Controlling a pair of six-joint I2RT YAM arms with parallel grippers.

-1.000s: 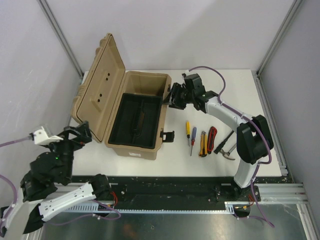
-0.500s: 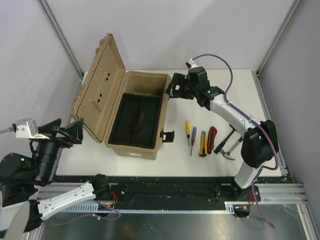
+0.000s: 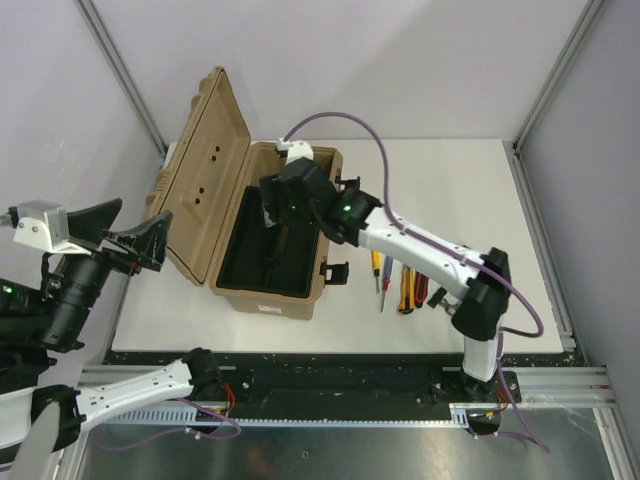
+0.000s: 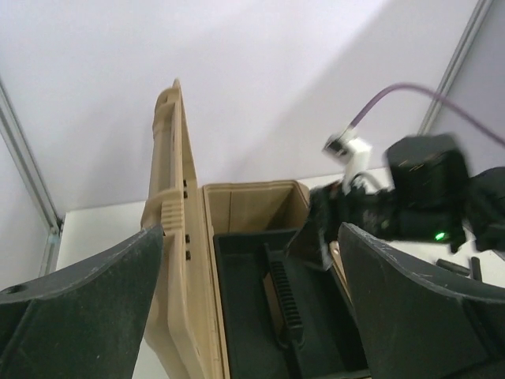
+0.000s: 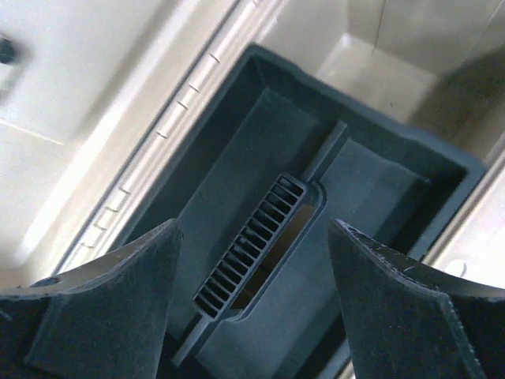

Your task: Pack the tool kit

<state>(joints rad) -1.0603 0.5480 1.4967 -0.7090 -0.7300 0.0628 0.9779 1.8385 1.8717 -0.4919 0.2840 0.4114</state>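
Open tan ribbed plastic case [image 3: 265,292] stands on the white desk [image 3: 450,180]. Right jaws, apart and empty, hang over its black inner tray [image 3: 245,255]. Left jaws gape wide beside the raised lid [image 3: 205,160]. Small screwdrivers [image 3: 378,265] and a yellow knife [image 3: 406,285] lie just right of the case.

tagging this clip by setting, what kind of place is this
Probably a robotics lab test cell: a white table walled by grey panels on aluminium posts, with a left arm and a right arm mounted on a metal rail at its near edge.

right claw [image 3: 273,207]: swung from beside case [image 3: 300,165] to over its black tray [image 3: 245,255] | left claw [image 3: 125,231]: lifted higher
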